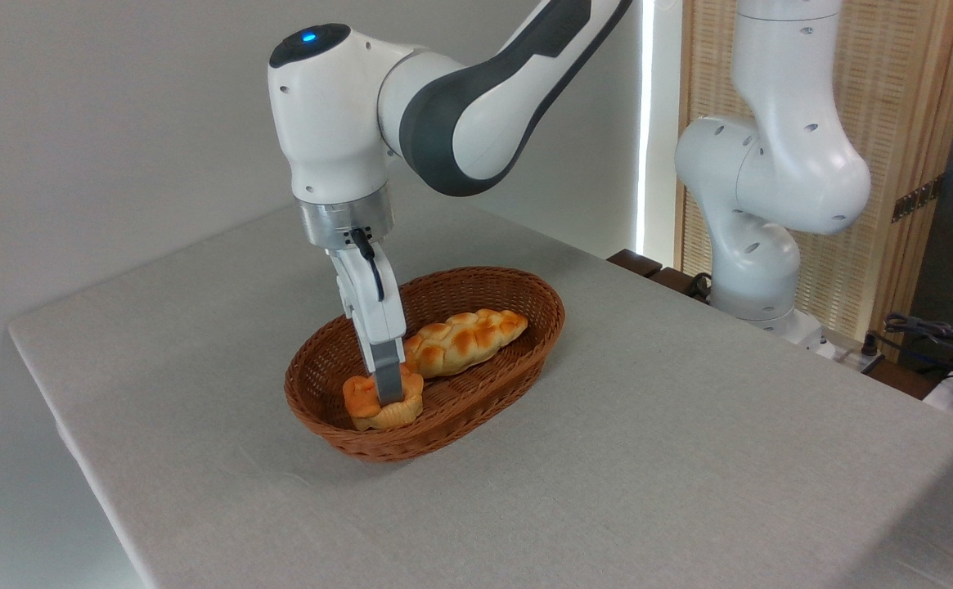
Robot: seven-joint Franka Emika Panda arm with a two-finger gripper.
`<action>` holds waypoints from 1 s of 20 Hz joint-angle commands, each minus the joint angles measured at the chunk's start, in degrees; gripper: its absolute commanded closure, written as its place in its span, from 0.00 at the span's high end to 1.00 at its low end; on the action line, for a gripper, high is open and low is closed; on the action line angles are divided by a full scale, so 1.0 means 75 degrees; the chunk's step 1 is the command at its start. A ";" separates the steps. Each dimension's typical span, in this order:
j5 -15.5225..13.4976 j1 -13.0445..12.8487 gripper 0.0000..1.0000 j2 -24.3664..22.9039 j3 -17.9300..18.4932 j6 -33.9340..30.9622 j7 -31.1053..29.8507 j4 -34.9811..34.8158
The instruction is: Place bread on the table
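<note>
Camera view: gripper (pixel 389 396) directly over bun (pixel 381 401) at basket's (pixel 517 282) near-left end, fingers pressed into it. Grip state: cannot tell. Table (pixel 689 458) lies bare all round.

- The gripper (pixel 390 391) shows edge-on at centre frame, so only one finger is distinct; the gap between its fingers is hidden.
- That finger covers the middle of the bread (pixel 368 402), and the basket (pixel 476 282) rim hides the bun's underside.
- The table (pixel 689 458) runs off the bottom and right edges.
- The cables and gear at far right are cut off and too small to tell.
</note>
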 commanded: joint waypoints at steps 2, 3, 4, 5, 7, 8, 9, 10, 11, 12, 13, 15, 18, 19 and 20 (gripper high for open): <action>-0.0057 -0.0004 0.17 -0.0043 0.0006 -0.0100 0.0083 0.0060; -0.0069 -0.0004 0.17 -0.0043 0.0006 -0.0147 0.0060 0.0061; -0.0092 0.0007 0.17 -0.0055 0.0006 -0.0206 0.0024 0.0084; -0.0139 0.0019 0.17 -0.0113 0.0006 -0.0403 0.0013 0.0177; -0.0163 0.0066 0.17 -0.0137 0.0018 -0.1163 0.0012 0.0563; -0.0163 0.0066 0.17 -0.0137 0.0064 -0.1492 0.0024 0.0739; -0.0186 0.0066 0.17 -0.0149 0.0111 -0.1774 0.0013 0.0903; -0.0233 0.0078 0.17 -0.0207 0.0135 -0.2008 0.0012 0.1032; -0.0245 0.0124 0.17 -0.0254 0.0205 -0.2185 0.0012 0.1126; -0.0268 0.0171 0.17 -0.0278 0.0287 -0.2349 0.0001 0.1278; -0.0350 0.0172 0.17 -0.0324 0.0334 -0.2559 -0.0023 0.1430; -0.0269 0.0277 0.19 -0.0360 0.0532 -0.2795 0.0012 0.1735; -0.0199 0.0324 0.19 -0.0360 0.1070 -0.2796 0.0094 0.1866; 0.0080 0.0336 0.19 -0.0337 0.1212 -0.2692 0.0141 0.1866; 0.0454 0.0347 0.19 -0.0244 0.1295 -0.2528 0.0211 0.1866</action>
